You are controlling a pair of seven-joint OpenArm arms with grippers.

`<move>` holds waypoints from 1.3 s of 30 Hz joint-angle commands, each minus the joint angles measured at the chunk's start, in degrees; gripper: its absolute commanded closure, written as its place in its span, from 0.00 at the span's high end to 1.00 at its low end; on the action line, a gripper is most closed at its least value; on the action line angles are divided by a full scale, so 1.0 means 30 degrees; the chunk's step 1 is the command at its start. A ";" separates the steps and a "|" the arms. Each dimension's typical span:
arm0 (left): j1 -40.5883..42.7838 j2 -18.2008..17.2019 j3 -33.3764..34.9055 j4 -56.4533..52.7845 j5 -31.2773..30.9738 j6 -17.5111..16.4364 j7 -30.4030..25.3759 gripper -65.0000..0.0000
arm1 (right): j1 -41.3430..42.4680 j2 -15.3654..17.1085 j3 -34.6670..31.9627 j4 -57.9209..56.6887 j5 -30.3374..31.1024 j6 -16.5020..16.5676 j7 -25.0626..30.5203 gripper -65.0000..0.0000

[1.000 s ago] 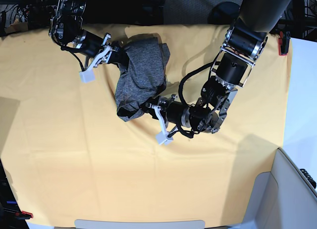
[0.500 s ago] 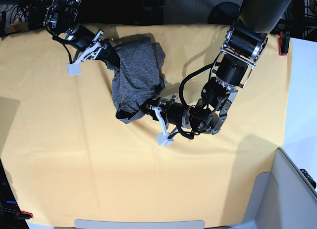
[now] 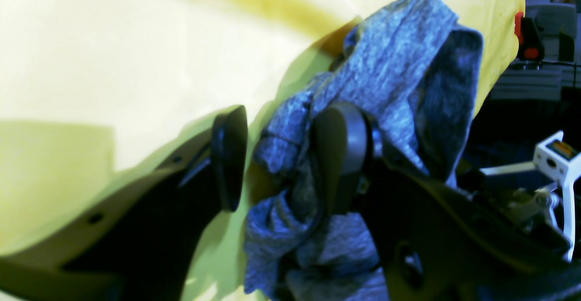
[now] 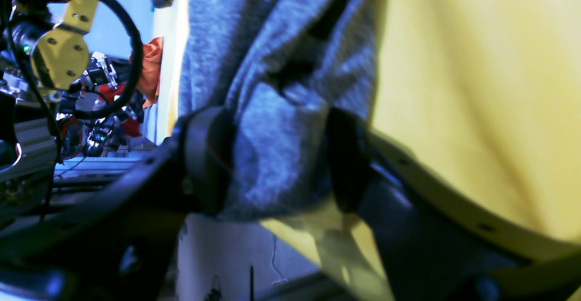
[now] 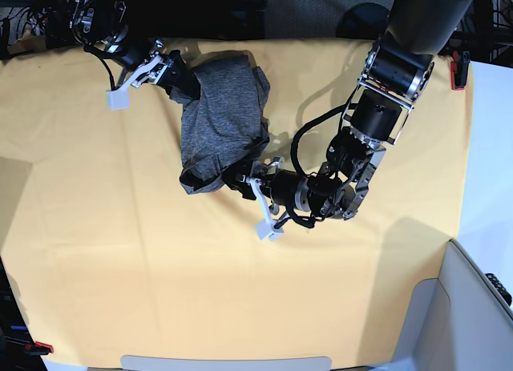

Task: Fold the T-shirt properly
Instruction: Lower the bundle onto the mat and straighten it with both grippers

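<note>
**A:** Going left to right in the overhead shot: the right claw (image 5: 178,73) is up at the top left, near the far edge of the yellow cloth (image 5: 96,227), with its tips at the upper left corner of the T-shirt (image 5: 220,122). The shirt is 1 bunched dark grey lump, sitting on the cloth a bit left of center toward the far side, narrowing down to a crumpled bottom end.

**B:** Is that right claw actually gripping?

**A:** In its own wrist cam the right claw (image 4: 277,160) has its 2 fingers (image 4: 211,155) spread apart with a fat fold of the T-shirt (image 4: 272,87) between them. Fabric touches the left pad, but I can't tell if it's pinched or just sitting in the gap.

**B:** And the other one?

**A:** The left claw (image 5: 238,181) is at the lower right end of the lump, arm coming in from the right side of the shot. In its wrist cam the left claw (image 3: 281,160) is clearly parted. The T-shirt (image 3: 386,74) is bunched against the right finger (image 3: 340,155), while the left finger stands clear of it with cloth (image 3: 113,56) showing in the gap. So open, fabric between the fingers, nothing clamped as far as I can see.
</note>
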 commanded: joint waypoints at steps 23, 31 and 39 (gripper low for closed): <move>0.3456 -0.1122 -0.9744 1.0172 -0.0414 -0.0161 0.4215 0.22 | 0.1703 0.0334 0.3840 0.6256 -0.0550 -0.0351 -0.0446 0.49; 0.8203 -0.1064 -0.9715 1.4275 -0.0414 -0.0161 0.5328 0.00 | 0.3168 0.0334 0.0353 0.6226 -0.2191 -0.0351 -0.0446 0.02; 1.0782 -0.1064 -0.9597 1.6180 -0.1439 -0.0161 0.5358 0.00 | 0.3256 0.0275 -0.4277 0.5992 -0.3334 -0.0351 -0.0388 0.02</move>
